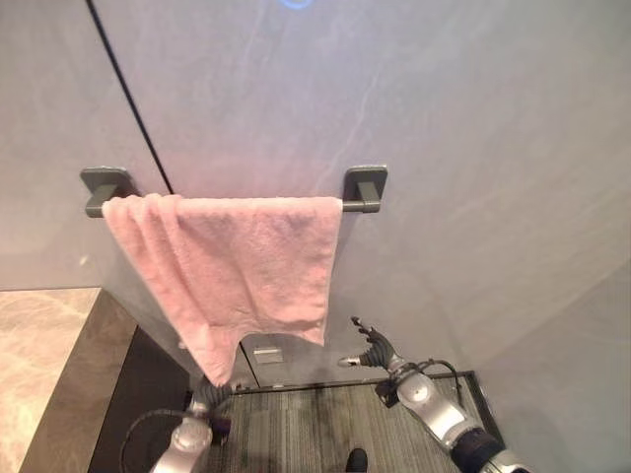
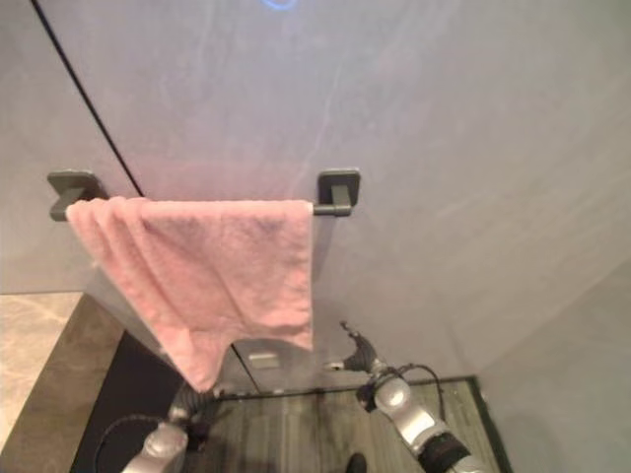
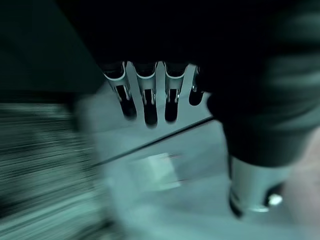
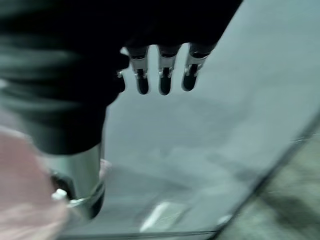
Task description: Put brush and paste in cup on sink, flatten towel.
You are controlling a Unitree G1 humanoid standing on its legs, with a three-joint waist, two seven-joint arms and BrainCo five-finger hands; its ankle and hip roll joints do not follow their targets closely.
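A pink towel [image 1: 237,266] hangs over a grey wall bar [image 1: 360,206]. It is bunched and uneven, with one corner drooping to a point at the lower left. My left hand [image 1: 204,397] is right under that drooping tip, partly behind it. In the left wrist view its fingers [image 3: 150,100] are straight and hold nothing. My right hand [image 1: 375,353] is raised below the towel's right bottom edge, apart from it. Its fingers [image 4: 164,80] are straight and empty, and the towel [image 4: 20,190] shows beside its thumb.
The bar sits on two grey brackets [image 1: 106,182] on a grey wall with a dark slanted seam [image 1: 128,94]. A stone counter top [image 1: 39,345] with a dark side panel [image 1: 128,394] stands at the left. A striped floor [image 1: 315,424] lies below.
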